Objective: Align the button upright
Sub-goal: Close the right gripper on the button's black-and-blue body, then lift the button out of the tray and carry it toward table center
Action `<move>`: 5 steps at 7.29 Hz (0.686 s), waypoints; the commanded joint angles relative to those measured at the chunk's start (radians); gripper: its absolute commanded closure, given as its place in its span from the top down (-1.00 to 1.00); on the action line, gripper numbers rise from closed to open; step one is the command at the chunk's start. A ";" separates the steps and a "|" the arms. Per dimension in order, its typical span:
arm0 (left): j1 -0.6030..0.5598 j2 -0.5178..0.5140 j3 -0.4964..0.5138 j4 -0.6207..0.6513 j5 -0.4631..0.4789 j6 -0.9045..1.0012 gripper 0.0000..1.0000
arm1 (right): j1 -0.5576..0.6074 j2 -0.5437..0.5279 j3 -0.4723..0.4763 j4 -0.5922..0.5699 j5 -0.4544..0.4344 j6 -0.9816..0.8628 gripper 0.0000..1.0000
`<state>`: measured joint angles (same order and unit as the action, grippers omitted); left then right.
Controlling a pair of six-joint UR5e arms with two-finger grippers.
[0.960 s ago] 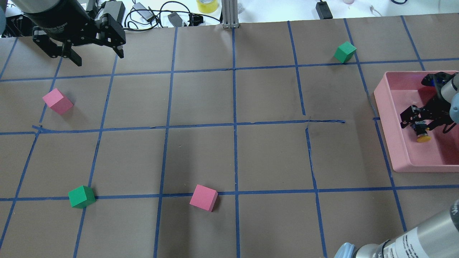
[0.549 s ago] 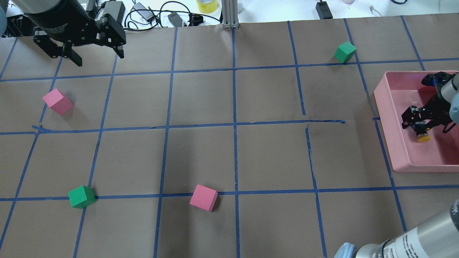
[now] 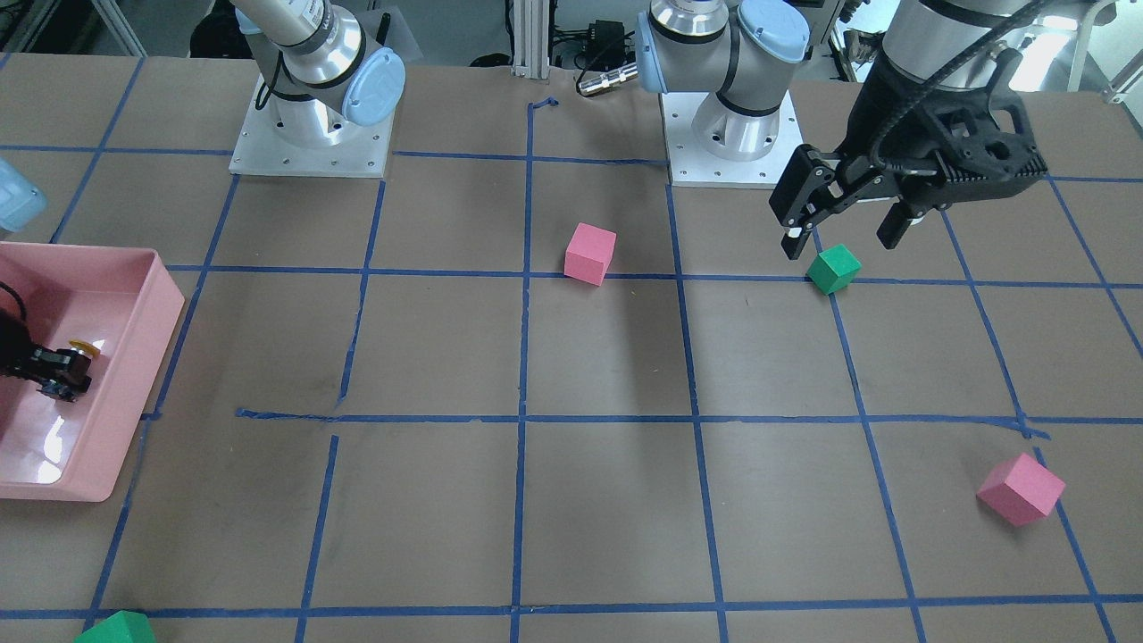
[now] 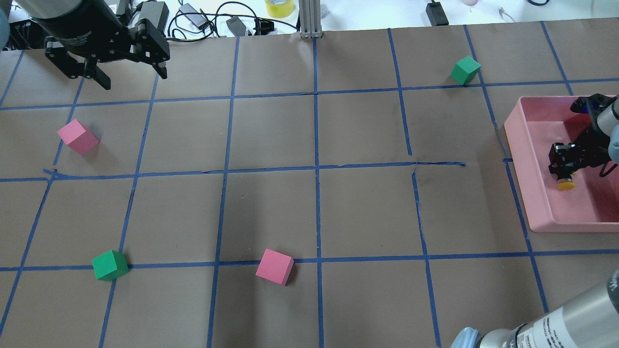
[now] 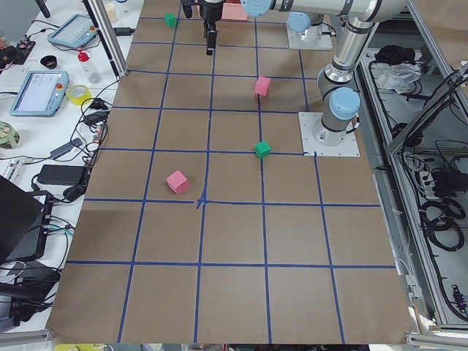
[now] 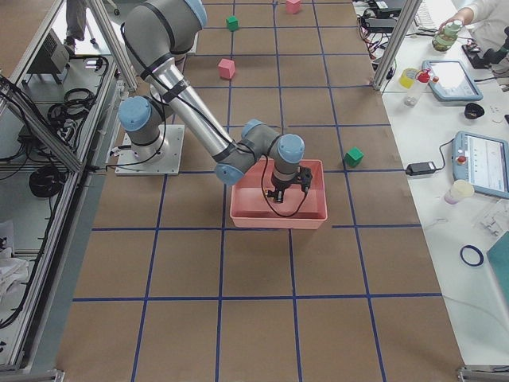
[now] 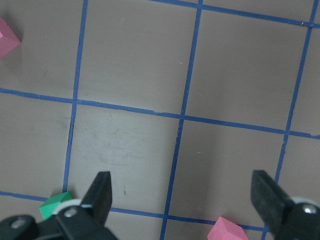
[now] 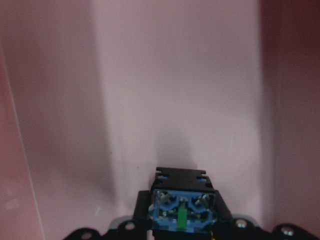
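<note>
In the pink tray point(image 4: 570, 227) at the right edge of the overhead view, the right gripper point(image 4: 562, 169) pinches the button point(image 4: 565, 183) with its cap sideways, so the turning step seems in hand and probably needs a wrist rotation to bring the cap up, while the left gripper point(image 4: 134, 79) hangs with jaws spread at upper left.

Tray point(image 4: 570, 227) placed at right edge of table point(image 4: 271, 212), mid-depth. Button point(image 4: 564, 183) located inside tray, clasped in right gripper point(image 4: 563, 170), cap turned toward near side. Far-right cube point(image 4: 465, 70) set beyond tray, near its far-left corner. Left cube point(image 4: 77, 137) set near left edge; left gripper point(image 4: 134, 79) suspended beyond it. Near-left cube point(image 4: 110, 265) and near-centre cube point(image 4: 274, 267) laid along near row, well apart.
</note>
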<state>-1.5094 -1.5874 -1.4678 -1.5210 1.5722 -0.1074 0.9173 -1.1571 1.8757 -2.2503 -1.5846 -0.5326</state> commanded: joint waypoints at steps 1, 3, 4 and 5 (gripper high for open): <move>0.000 0.001 0.001 -0.001 0.002 0.000 1.00 | 0.009 -0.010 -0.042 0.012 -0.002 0.006 -1.00; 0.002 0.000 0.003 0.001 0.000 0.000 1.00 | 0.037 -0.089 -0.186 0.271 -0.015 0.016 -1.00; 0.000 0.000 0.000 0.001 0.000 0.000 1.00 | 0.057 -0.119 -0.254 0.350 -0.015 0.020 -1.00; 0.000 0.000 0.000 0.005 -0.001 0.000 1.00 | 0.092 -0.134 -0.295 0.359 -0.015 0.016 -1.00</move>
<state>-1.5090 -1.5874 -1.4669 -1.5191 1.5720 -0.1074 0.9726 -1.2613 1.6491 -1.9499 -1.5995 -0.5160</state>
